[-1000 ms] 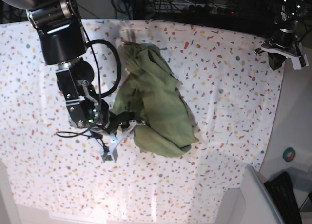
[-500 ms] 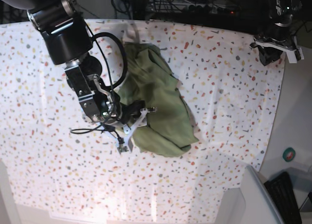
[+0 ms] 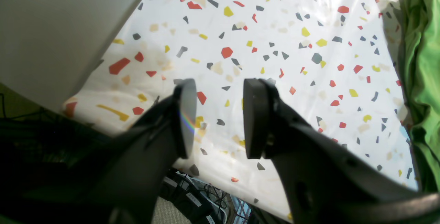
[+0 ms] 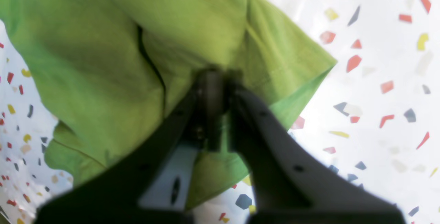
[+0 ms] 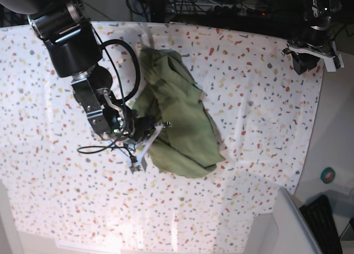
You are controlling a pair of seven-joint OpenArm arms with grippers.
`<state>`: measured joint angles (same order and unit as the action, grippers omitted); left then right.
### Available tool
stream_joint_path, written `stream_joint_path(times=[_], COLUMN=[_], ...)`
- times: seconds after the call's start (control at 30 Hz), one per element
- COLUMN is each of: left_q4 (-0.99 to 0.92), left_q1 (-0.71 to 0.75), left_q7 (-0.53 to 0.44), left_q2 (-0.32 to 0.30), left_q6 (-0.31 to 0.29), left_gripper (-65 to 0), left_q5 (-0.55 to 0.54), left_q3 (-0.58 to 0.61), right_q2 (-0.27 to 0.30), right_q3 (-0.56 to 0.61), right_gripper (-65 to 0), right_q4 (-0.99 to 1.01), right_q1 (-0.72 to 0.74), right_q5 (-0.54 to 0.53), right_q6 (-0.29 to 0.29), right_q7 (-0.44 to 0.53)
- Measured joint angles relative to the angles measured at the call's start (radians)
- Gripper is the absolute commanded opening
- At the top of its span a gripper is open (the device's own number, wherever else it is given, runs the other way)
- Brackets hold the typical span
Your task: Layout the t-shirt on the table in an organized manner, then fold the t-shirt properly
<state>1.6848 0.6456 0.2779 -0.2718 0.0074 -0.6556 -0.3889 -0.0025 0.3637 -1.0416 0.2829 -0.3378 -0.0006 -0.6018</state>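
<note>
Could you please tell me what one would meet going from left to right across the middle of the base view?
Bare table → right gripper, shut on the shirt's edge → t-shirt → more bare table → left gripper, open at the table's far right corner.

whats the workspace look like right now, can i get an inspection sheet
surface: table under a white speckled cloth, lying mostly flat.
job's things: t-shirt bunched in a crumpled heap near the middle, not laid out.
clutter: nothing seen on the cloth.
hands: right hand shut on a fold of the t-shirt; left hand open, empty, at the far corner of the table.
cables: black cable loops off the right arm above the shirt; more cables behind the table.
surroundings: a roll of tape and a grey bin beside the table.
</note>
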Motion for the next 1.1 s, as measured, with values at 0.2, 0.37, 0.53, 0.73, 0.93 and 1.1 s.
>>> stream_joint_path(times=[0.2, 0.37, 0.53, 0.73, 0.93, 1.1], left_q4=[-0.005, -0.005, -0.005, -0.006, -0.006, -0.006], left_q1=[-0.006, -0.008, -0.009, -0.009, -0.010, -0.010], left_q7=[0.000, 0.003, 0.001, 0.001, 0.000, 0.000], left_q2=[0.000, 0.000, -0.002, -0.003, -0.011, -0.011], left_q6=[0.000, 0.000, 0.000, 0.000, 0.000, 0.000], left_gripper=[-42.8, -42.6, -42.0, -42.0, -42.0, -42.0], left_q5=[0.003, 0.004, 0.003, 0.003, 0.003, 0.003], left_q3=[-0.007, -0.008, -0.003, -0.002, -0.010, -0.010], right_q2=[0.007, 0.028, 0.032, 0.038, 0.043, 0.071], right_q3=[-0.002, -0.001, -0.055, -0.087, -0.089, -0.087], right_gripper=[-65.0, -65.0, -65.0, -65.0, -65.0, -65.0], right_q4=[-0.072, -0.282, -0.422, -0.543, -0.645, -0.837], right_q1=[-0.020, -0.076, -0.063, -0.017, 0.086, -0.035], right_q5=[0.003, -0.001, 0.001, 0.005, 0.005, 0.003], right_q6=[-0.001, 0.000, 0.000, -0.003, -0.003, -0.002], right_q7=[-0.016, -0.115, -0.201, -0.256, -0.258, -0.343])
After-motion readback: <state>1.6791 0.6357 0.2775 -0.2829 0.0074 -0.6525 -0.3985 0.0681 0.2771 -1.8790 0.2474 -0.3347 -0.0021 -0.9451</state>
